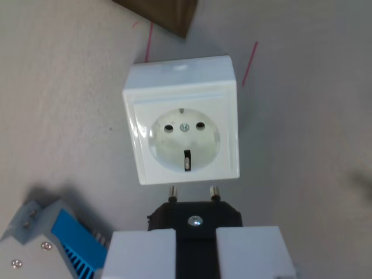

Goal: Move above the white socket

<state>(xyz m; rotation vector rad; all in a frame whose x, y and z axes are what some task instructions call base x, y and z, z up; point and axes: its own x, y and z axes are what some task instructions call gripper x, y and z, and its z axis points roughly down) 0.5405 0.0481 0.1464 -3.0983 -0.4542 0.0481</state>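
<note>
A white wall socket (185,122) sits on the grey table in the middle of the wrist view, its round recess with two pin holes and a centre screw facing up. At the bottom edge my gripper (195,244) is shut on a black plug (195,218), whose two metal pins point toward the socket's near edge and end just short of it. The white fingers (142,253) flank the plug's body. The plug sits lower in the picture than the socket's recess.
A brown wooden block (163,13) lies at the top edge behind the socket. A grey and blue device (55,235) sits at the bottom left beside my fingers. Thin red marks (250,63) are drawn on the table near the socket.
</note>
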